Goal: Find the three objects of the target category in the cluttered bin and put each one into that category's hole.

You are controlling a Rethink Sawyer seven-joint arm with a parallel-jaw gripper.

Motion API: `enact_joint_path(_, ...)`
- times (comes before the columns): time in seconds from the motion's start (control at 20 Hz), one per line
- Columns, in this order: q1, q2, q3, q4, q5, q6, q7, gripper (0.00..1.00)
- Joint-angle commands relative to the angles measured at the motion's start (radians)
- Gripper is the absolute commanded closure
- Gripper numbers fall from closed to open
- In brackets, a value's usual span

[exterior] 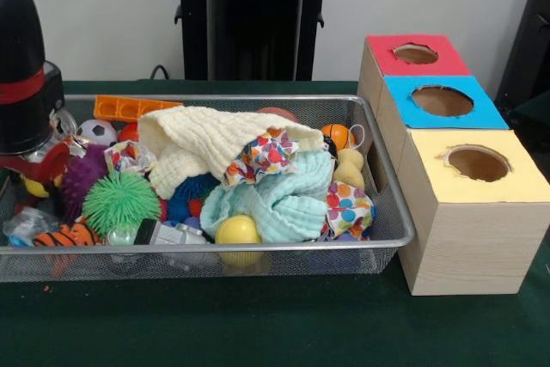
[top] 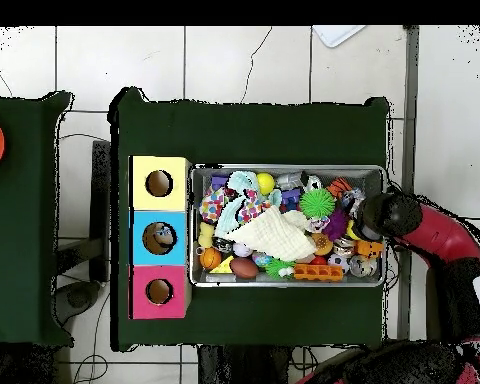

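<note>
Currently the tool (exterior: 34, 156) sits low over the silver wire-mesh bin (exterior: 378, 178); finger state unreadable; descend vertically, avoiding the cream cloth (exterior: 206, 139).

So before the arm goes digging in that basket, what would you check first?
1. Arm over the basket: ok, it hangs above one end.
2. Gripper open: cannot tell, the arm's body hides it.
3. Toys in plain sight: not ok, the cream cloth and mint cloth cover much of the pile.
4. Holes free: the red box and yellow box look open; the blue box shows something inside from overhead.
5. Boxes beside the basket: ok, all three stand in a row along its end.
</note>
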Motion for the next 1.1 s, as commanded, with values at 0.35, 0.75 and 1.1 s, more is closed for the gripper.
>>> enact_joint_path(0.35,-0.018,0.133,0.015,-0.023,-0.047,-0.027,-0.012,0.0)
enact_joint_path(0.75,-0.006,0.163,-0.016,-0.073,-0.082,-0.045,-0.019,0.0)
enact_joint_path(1.1,0.0,0.08,-0.009,-0.039,-0.072,-0.006,-0.045,0.0)
